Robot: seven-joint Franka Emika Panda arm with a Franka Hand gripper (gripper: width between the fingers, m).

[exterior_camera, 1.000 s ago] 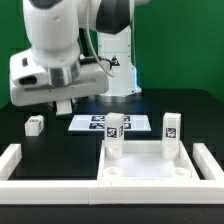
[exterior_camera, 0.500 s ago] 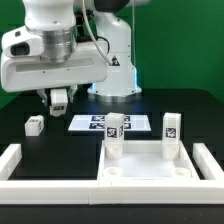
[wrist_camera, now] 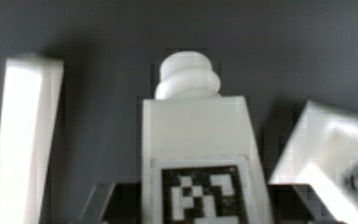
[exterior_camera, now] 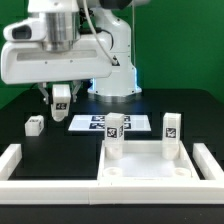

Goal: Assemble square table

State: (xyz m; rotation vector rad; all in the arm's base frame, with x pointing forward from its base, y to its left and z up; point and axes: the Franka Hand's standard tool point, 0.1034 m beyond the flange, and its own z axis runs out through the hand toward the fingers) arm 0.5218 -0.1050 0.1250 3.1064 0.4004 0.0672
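Observation:
My gripper point(exterior_camera: 60, 104) is shut on a small white tagged leg point(exterior_camera: 61, 96) and holds it in the air, above the black table between a loose leg point(exterior_camera: 34, 125) and the marker board point(exterior_camera: 104, 123). In the wrist view the held leg point(wrist_camera: 197, 125) stands between my dark fingers point(wrist_camera: 126, 203), its rounded peg end pointing away and its tag facing the camera. The white square tabletop point(exterior_camera: 146, 168) lies at the front. Two legs point(exterior_camera: 115, 135) point(exterior_camera: 171, 132) stand upright on its far corners.
A long white border rail point(exterior_camera: 12, 165) runs along the front and both sides of the table. The robot base point(exterior_camera: 118, 70) stands behind the marker board. In the wrist view there is a white bar point(wrist_camera: 25, 130) and a blurred white tagged thing point(wrist_camera: 332, 150) beside the held leg.
The arm's hand has risen and turned. The held leg, partly hidden under the hand a second ago, now shows below it. The other parts have not moved.

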